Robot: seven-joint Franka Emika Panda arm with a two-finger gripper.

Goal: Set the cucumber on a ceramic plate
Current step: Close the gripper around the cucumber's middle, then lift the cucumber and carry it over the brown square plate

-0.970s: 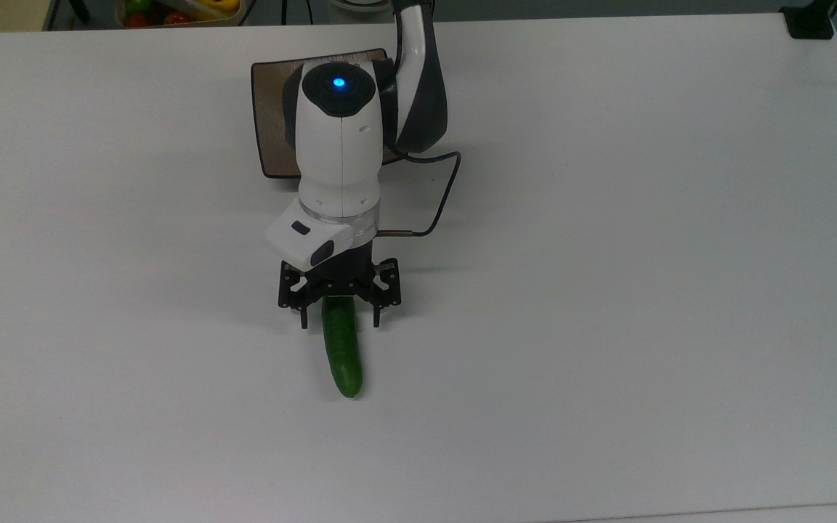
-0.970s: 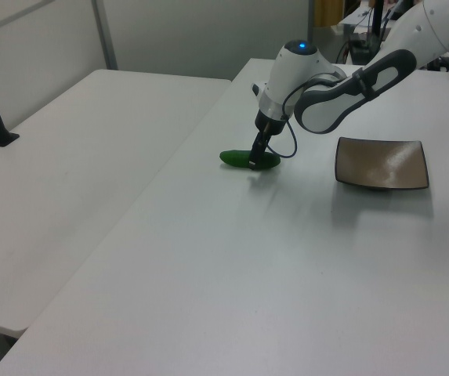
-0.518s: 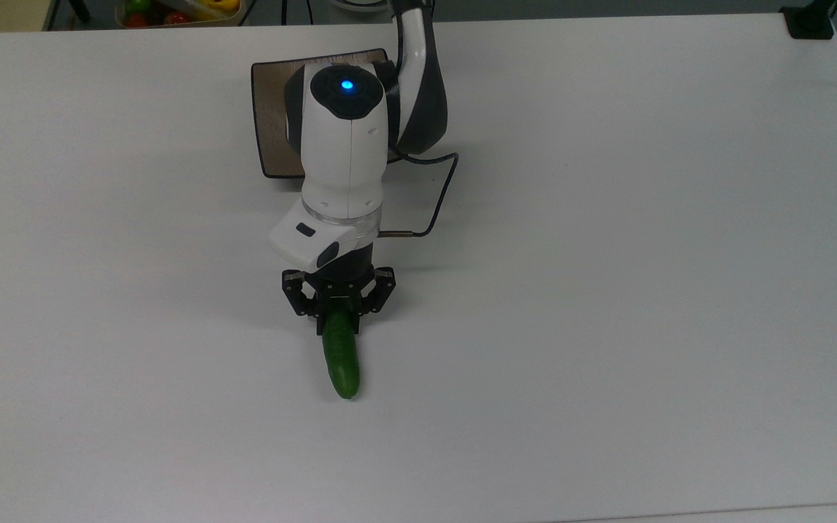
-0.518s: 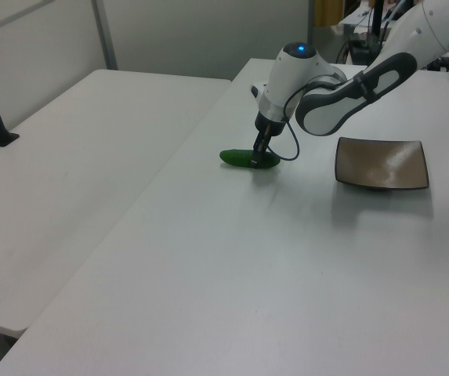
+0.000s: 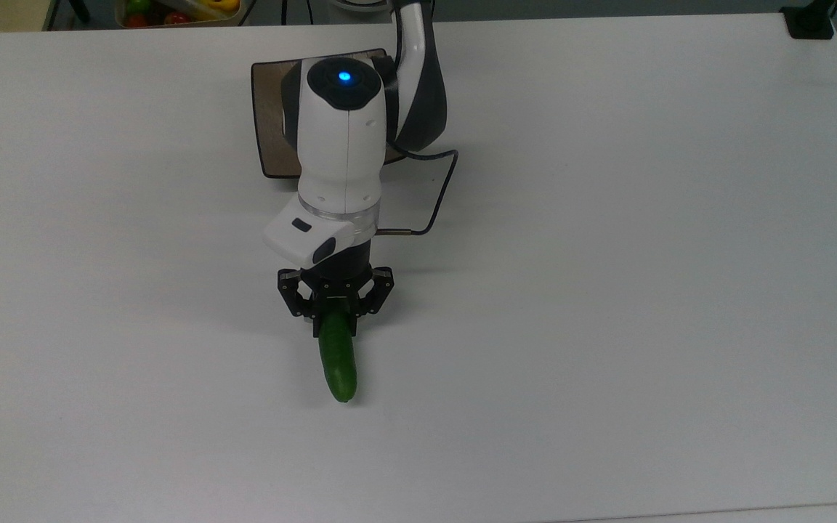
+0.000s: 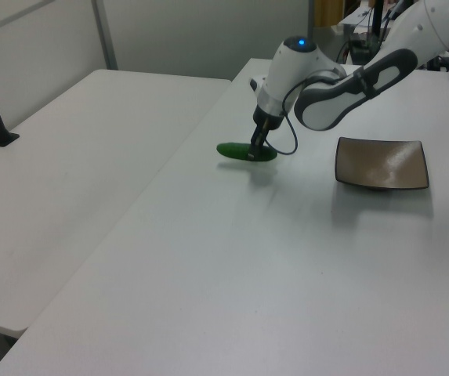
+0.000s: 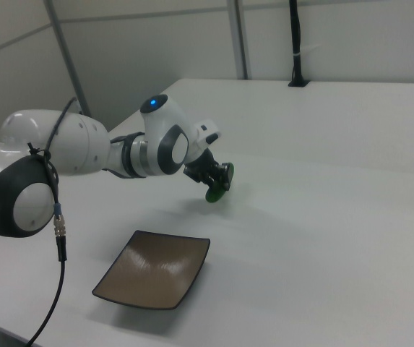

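Grip: gripper [image 5: 335,319] clenched near the middle of the cucumber [image 5: 338,363], fingers pressed to both flanks; both ends of the vegetable jut out past the fingertips, unsupported.
Cucumber position: raised just off the white table [image 5: 644,290], with a shadow beneath it in the left view [image 6: 245,151]; seen nearly end-on in the right view [image 7: 216,189].
Plate position: ceramic plate [image 6: 382,163] flat on the table, well apart from the cucumber; mostly hidden under the arm in the top view [image 5: 267,116].
Plate contents: nothing on the square brown dish in the right view [image 7: 154,268].
Other container: tray of red, green and yellow produce [image 5: 171,11] at the top view's upper edge, off the table; individual items too cropped to name.
Step in hand: probably the lift, with the carry to the plate not yet done.
Risk, slip: hold on glossy skin; free ends could tip or swing, and the cucumber could slide from the fingers during transport.
Risk, placement: low carry could knock a free end against the plate's upturned rim; release too near the edge could let it roll off onto the table.
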